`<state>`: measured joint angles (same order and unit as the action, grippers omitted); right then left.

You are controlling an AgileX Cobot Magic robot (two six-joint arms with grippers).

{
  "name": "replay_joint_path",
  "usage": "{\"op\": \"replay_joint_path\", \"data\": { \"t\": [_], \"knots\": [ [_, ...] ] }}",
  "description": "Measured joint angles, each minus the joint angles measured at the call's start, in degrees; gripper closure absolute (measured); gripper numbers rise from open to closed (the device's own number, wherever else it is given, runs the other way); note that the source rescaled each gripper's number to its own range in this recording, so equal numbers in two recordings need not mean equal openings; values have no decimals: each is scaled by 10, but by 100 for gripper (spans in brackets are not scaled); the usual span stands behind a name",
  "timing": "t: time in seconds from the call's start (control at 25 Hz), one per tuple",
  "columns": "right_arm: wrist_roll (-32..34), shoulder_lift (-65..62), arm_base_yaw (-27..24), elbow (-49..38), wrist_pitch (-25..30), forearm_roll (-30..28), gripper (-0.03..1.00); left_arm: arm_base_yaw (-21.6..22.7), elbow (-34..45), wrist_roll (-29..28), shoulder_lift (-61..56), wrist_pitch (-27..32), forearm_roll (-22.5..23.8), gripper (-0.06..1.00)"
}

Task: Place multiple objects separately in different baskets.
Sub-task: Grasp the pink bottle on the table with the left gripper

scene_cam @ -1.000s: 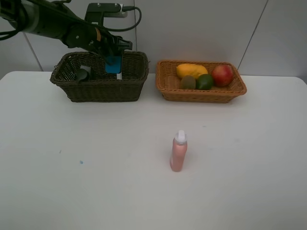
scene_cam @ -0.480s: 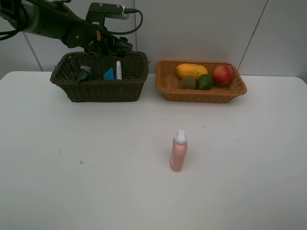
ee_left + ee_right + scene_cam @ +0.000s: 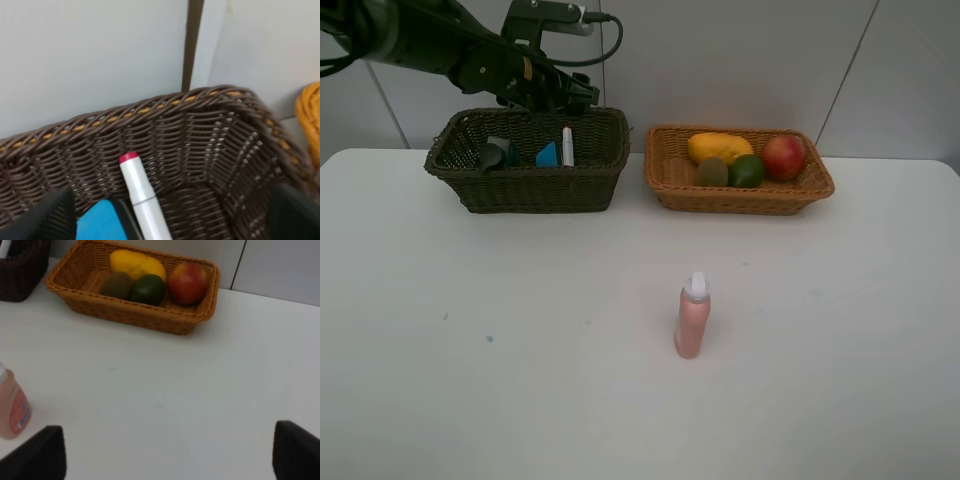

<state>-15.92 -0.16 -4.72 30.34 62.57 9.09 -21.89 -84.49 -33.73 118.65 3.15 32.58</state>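
Deep dark olive-green woven wicker basket (image 3: pixel 528 160) sits at 11 o'clock on the white surface (image 3: pixel 520 380). Inside it: a dark green pump bottle (image 3: pixel 492 154) at the 9 o'clock end, mostly hidden by the wall; a blue eraser block (image 3: pixel 548 155) in the middle, only a corner showing; a white pink-capped marker (image 3: pixel 567 146) just beside the eraser, leaning nearly upright against the far wall, cap up, long axis running 12 to 6.

Shallow orange-tan woven wicker basket (image 3: pixel 738 170) sits at 1 o'clock, just beside the dark basket but apart from it. It holds a yellow mango (image 3: pixel 719 147) lying along the back wall, long axis 9 to 3; a red pomegranate (image 3: pixel 784 157) at the 3 o'clock end; a brown kiwi (image 3: pixel 712 172) and a green avocado (image 3: pixel 748 171) touching each other in front of the mango.

Pink spray bottle (image 3: pixel 692 316) stands upright on the surface near centre, white nozzle up, well apart from both baskets and nothing touching it.

Left claw (image 3: pixel 552 104) hangs over the dark basket's back rim; its finger tips are hard to make out in the overhead view against the dark arm. Its wrist view shows the two pads (image 3: pixel 50 217) far apart at the frame corners, empty. Right claw (image 3: pixel 170 455) is spread wide too, pads cut off at the frame edges, holding nothing, above bare surface; its arm is out of the overhead view.
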Motion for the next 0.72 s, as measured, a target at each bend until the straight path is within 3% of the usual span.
{"op": "replay_joint_path", "data": {
  "t": [0.4, 0.72],
  "knots": [
    [0, 0, 0, 0, 0, 0, -3, -76, 0, -13, -75, 136, -7, -6],
    [0, 0, 0, 0, 0, 0, -3, -156, 0, -69, -112, 261, -83, -6]
  ]
}}
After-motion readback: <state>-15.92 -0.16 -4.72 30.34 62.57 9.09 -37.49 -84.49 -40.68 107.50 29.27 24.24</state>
